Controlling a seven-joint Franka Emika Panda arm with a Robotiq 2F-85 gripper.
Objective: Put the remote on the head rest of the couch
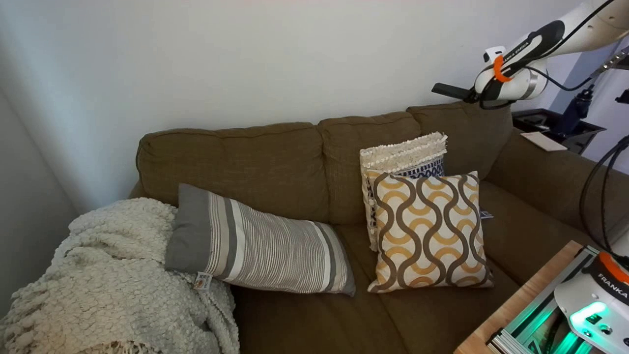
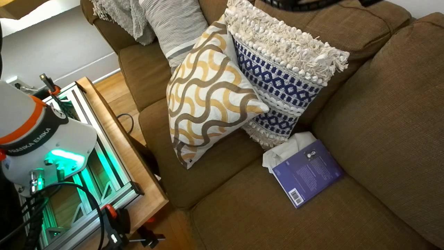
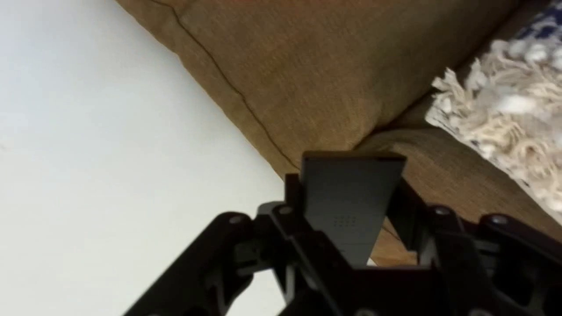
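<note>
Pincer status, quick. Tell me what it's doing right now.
Pincer: closed on the black remote, which is clamped between its two sides in the wrist view.

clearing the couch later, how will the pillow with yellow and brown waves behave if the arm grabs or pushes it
The wavy pillow would probably squash when squeezed, given its puffed fabric body. Pushed, it may slump or tip, since it stands on edge in front of the fringed pillow. Its stuffed look suggests it is light for its size.
</note>
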